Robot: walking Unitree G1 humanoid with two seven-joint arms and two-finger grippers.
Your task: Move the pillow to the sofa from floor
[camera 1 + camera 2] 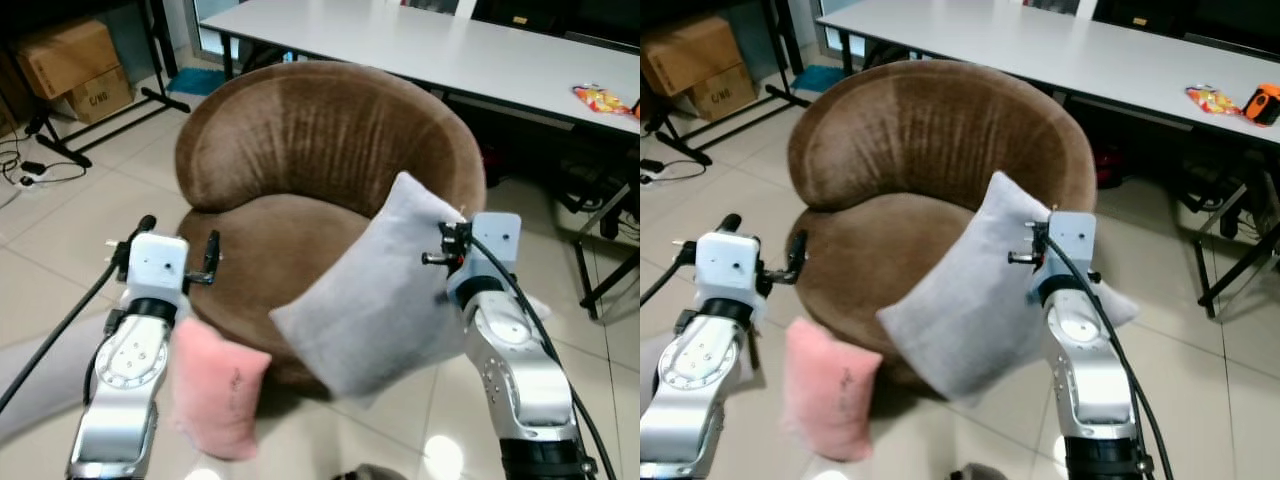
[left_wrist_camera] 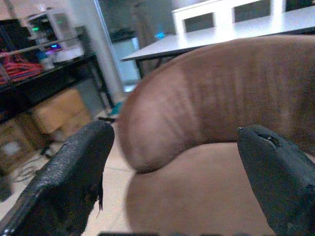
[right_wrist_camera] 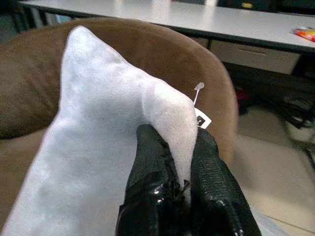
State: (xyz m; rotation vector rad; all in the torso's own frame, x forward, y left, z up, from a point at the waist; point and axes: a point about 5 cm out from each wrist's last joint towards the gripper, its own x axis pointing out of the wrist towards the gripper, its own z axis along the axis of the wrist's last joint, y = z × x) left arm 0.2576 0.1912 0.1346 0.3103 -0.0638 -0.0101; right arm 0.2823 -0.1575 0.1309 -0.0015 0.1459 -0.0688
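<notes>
Clearly, a grey pillow (image 1: 375,305) is held aloft by the right tool (image 3: 183,183), whose two black fingers (image 3: 152,167) are pinched narrowly on one side edge of it, with a small white tag (image 3: 201,118) seen just beside the grip. The pillow is tilted, one corner raised toward the back of the brown sofa (image 1: 320,140), and much of it is hung over the front right part of the seat, while its lower corner is carried past the seat's front edge above the tiled floor (image 1: 60,250). Whether it is touching the seat cushion cannot be told from the head views.

The left tool (image 2: 172,177) is held wide, with nothing between its fingers, and is pointed at the sofa's seat and curved backrest from the front left. Below the left arm, a pink pillow (image 1: 215,390) is seen standing against the base of the sofa on the floor.

Behind the sofa a long white table (image 1: 440,45) is placed, and a colourful packet (image 1: 600,98) is laid near its right end, with what appears to be an orange object (image 1: 1264,103) just beside it. At the far left, cardboard boxes (image 1: 75,65) are stacked by a black stand (image 1: 110,120), and cables (image 1: 30,165) are trailed across the tiles.
</notes>
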